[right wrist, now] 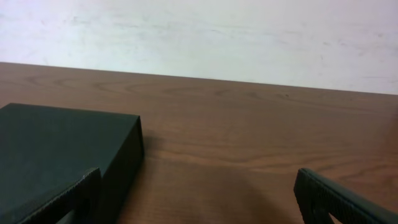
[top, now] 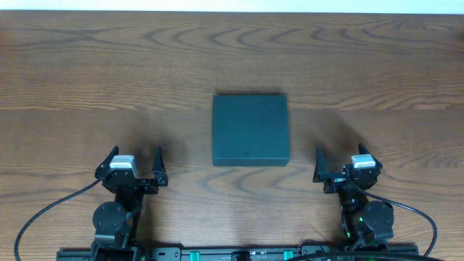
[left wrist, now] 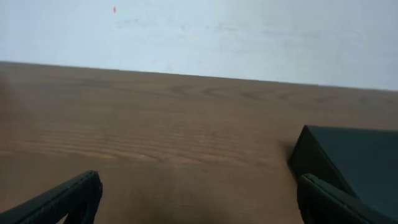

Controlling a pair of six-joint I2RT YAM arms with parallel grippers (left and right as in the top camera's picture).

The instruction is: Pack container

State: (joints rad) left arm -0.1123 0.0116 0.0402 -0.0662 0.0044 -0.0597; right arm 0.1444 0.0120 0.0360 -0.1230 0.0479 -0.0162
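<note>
The dark teal-green container sits shut and flat at the middle of the wooden table. Its lid is down. It shows at the right edge of the left wrist view and at the left of the right wrist view. My left gripper is open and empty, near the front edge to the left of the container; it also shows in the left wrist view. My right gripper is open and empty, to the right of the container; it also shows in the right wrist view. No hand tools are in view.
The brown wooden table runs back to a white wall. Black cables trail from the arm bases at the front edge.
</note>
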